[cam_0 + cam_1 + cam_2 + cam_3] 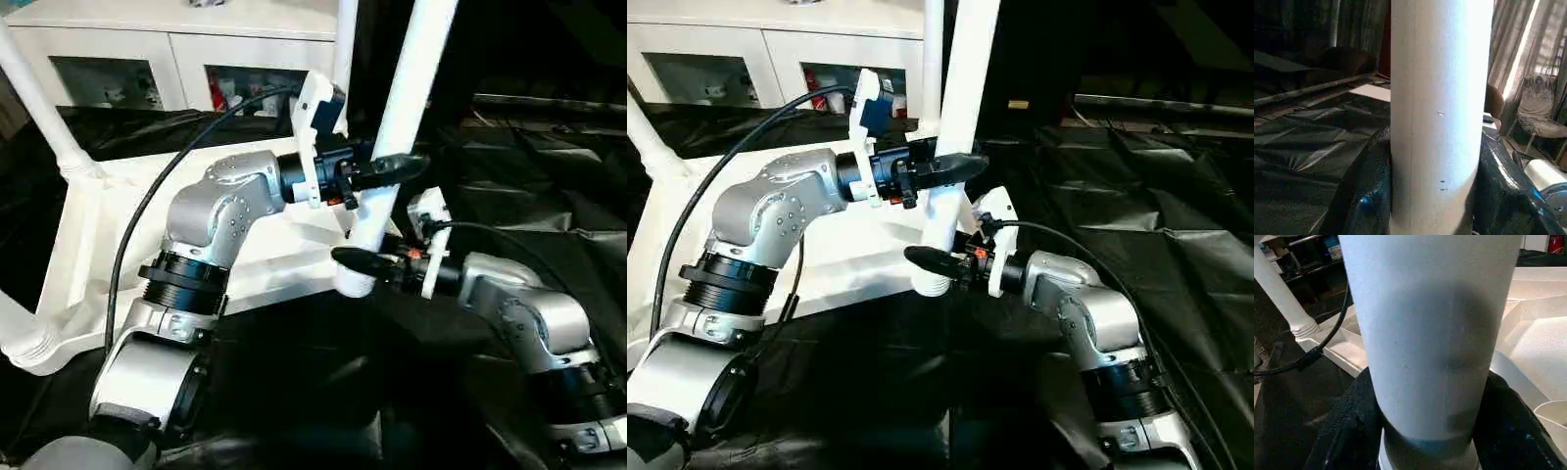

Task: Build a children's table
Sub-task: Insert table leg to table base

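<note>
Left gripper [392,168] and right gripper [358,259], each clamped on one white tapered plastic tube leg [409,93], leaning toward one o'clock over the near corner of the upturned white ribbed tabletop [118,225] at nine o'clock.

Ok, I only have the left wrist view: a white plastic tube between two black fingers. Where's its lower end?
Observer: The white plastic tube leg ends at the near right corner of the upturned white square tabletop; I cannot tell whether it is seated.
Operator: Is the right gripper on it?
Observer: Yes, the right gripper clasps it low down, below the left gripper.
Operator: Other legs?
Observer: Three other white legs stand in the other corners.
</note>
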Motion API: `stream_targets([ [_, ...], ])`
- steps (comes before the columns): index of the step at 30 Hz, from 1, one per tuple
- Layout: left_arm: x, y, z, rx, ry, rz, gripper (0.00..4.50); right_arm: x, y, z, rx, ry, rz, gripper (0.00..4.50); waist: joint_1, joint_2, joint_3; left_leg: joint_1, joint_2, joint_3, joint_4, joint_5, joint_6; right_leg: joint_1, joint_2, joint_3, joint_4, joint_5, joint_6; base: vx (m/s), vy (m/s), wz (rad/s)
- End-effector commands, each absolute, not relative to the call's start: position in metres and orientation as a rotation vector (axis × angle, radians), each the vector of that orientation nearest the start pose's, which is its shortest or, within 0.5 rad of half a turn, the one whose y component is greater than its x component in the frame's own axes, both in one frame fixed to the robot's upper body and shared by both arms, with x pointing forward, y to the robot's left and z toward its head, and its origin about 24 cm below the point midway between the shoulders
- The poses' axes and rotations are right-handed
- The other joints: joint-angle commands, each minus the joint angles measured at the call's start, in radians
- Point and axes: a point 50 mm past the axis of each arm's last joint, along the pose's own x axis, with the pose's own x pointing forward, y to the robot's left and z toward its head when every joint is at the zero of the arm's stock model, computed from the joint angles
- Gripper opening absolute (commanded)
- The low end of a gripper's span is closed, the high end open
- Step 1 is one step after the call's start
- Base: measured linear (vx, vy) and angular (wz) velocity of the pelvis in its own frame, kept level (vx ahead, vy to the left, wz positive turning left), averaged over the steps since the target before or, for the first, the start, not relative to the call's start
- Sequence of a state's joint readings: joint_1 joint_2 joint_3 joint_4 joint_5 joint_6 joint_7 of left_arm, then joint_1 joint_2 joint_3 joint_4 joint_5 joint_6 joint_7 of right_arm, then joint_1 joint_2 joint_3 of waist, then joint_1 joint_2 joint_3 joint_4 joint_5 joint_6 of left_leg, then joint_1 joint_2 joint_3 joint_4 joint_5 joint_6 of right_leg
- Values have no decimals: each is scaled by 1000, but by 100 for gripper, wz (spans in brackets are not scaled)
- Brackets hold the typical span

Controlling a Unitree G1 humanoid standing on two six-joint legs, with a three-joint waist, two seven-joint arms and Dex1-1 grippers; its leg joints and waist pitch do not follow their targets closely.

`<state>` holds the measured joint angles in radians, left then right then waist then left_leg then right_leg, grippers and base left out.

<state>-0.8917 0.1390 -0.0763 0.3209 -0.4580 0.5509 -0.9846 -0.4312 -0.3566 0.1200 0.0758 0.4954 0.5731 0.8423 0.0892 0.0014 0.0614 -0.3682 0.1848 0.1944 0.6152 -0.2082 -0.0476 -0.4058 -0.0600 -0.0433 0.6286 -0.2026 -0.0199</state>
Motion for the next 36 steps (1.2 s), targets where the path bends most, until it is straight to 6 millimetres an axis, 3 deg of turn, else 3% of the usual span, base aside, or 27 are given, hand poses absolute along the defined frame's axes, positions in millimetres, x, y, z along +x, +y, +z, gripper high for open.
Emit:
stream_targets([
  [1, 332, 42, 203, -144, -35, -1443, 180, 301, -132, 105, 150, 237, 1042, 198, 2, -6, -78, 6, 38, -20, -59, -12, 63, 71, -76, 46, -58, 33, -264, 0, 0, 0],
  [4, 334, 42, 201, -148, -10, -1421, 250, 303, -133, 106, 143, 218, 1025, 198, 1, -4, -79, 7, 40, -21, -59, -14, 59, 70, -76, 45, -57, 37, -266, 0, 0, 0],
  [9, 340, 43, 208, -175, -69, -1355, 286, 304, -134, 103, 149, 206, 981, 196, 1, -6, -79, 5, 38, -21, -58, -18, 57, 72, -76, 46, -59, 38, -267, 0, 0, 0],
  [10, 347, 48, 216, -209, -156, -1266, 305, 306, -136, 101, 152, 196, 938, 195, 0, -3, -79, 4, 39, -21, -58, -19, 57, 72, -76, 45, -60, 42, -269, 0, 0, 0],
  [14, 354, 60, 232, -401, -290, -1158, 312, 312, -143, 98, 180, 159, 809, 194, -1, -7, -80, 3, 35, -21, -57, -22, 49, 74, -76, 44, -59, 48, -275, 0, 0, 0],
  [18, 358, 70, 238, -557, -316, -1132, 312, 322, -158, 99, 209, 105, 614, 193, -1, -8, -79, 6, 34, -19, -57, -21, 49, 71, -74, 45, -58, 36, -273, 0, 0, 0],
  [19, 356, 70, 233, -531, -284, -1156, 312, 322, -165, 99, 212, 89, 559, 193, -1, -9, -79, 8, 35, -18, -58, -12, 53, 67, -73, 44, -58, 35, -267, 0, 0, 0],
  [20, 352, 66, 215, -384, -194, -1201, 312, 321, -176, 98, 199, 74, 489, 193, -2, -11, -80, 9, 35, -17, -58, -7, 56, 68, -71, 44, -57, 37, -262, 0, 0, 0],
  [21, 352, 65, 214, -375, -189, -1202, 312, 321, -177, 98, 198, 74, 486, 193, -1, -9, -78, 8, 36, -19, -60, -1, 64, 66, -71, 45, -58, 20, -244, 0, 0, 0],
  [23, 345, 55, 167, 41, 12, -1259, 312, 317, -193, 96, 162, 75, 403, 193, -2, -6, -78, 12, 38, -18, -60, 3, 70, 64, -71, 47, -61, 7, -223, 0, 0, 0],
  [25, 342, 52, 146, 205, 84, -1280, 312, 314, -199, 94, 131, 86, 390, 193, -3, 3, -78, 11, 38, -21, -61, 1, 64, 64, -71, 47, -66, -15, -196, 0, 0, 0],
  [26, 340, 50, 135, 270, 128, -1285, 312, 312, -203, 94, 116, 94, 386, 193, -5, 0, -80, 11, 38, -21, -61, -4, 55, 66, -71, 47, -65, -10, -193, 0, 0, 0],
  [27, 340, 48, 127, 305, 158, -1284, 312, 310, -205, 94, 108, 97, 382, 193, -6, 12, -81, 10, 38, -22, -62, -10, 42, 68, -73, 47, -62, 4, -201, 0, 0, 0],
  [28, 340, 48, 126, 308, 162, -1284, 312, 310, -205, 94, 107, 97, 382, 193, -8, 7, -81, 10, 38, -21, -62, -18, 41, 67, -72, 47, -66, 8, -203, 0, 0, 0],
  [29, 339, 44, 112, 341, 220, -1273, 312, 306, -209, 95, 92, 99, 375, 193, -10, 7, -79, 9, 37, -20, -62, -33, 37, 68, -71, 47, -68, 17, -216, 0, 0, 0],
  [30, 339, 44, 106, 370, 241, -1266, 312, 303, -209, 95, 80, 103, 383, 193, -9, 12, -78, 8, 37, -21, -62, -47, 33, 71, -72, 48, -67, 19, -222, 0, 0, 0],
  [31, 339, 44, 102, 394, 254, -1264, 312, 302, -209, 95, 72, 105, 387, 193, -11, 5, -77, 6, 33, -21, -63, -58, 37, 74, -71, 48, -71, 0, -218, 0, 0, 0],
  [32, 339, 44, 97, 410, 272, -1259, 312, 300, -208, 95, 63, 109, 394, 193, -11, 4, -78, 5, 33, -21, -62, -57, 36, 76, -73, 48, -70, -8, -216, 0, 0, 0],
  [33, 340, 45, 93, 430, 289, -1250, 312, 299, -207, 95, 55, 113, 401, 193, -11, 17, -77, 4, 33, -23, -61, -57, 36, 75, -74, 49, -71, -17, -215, 0, 0, 0],
  [34, 341, 46, 89, 453, 304, -1240, 312, 297, -206, 94, 50, 117, 409, 193, -15, 11, -75, 4, 31, -21, -61, -65, 37, 74, -71, 48, -76, -40, -208, 0, 0, 0],
  [36, 343, 48, 81, 479, 344, -1217, 312, 294, -203, 93, 42, 123, 424, 193, -25, 17, -74, 3, 27, -21, -60, -80, 38, 74, -69, 46, -86, -100, -194, 0, 0, 0],
])
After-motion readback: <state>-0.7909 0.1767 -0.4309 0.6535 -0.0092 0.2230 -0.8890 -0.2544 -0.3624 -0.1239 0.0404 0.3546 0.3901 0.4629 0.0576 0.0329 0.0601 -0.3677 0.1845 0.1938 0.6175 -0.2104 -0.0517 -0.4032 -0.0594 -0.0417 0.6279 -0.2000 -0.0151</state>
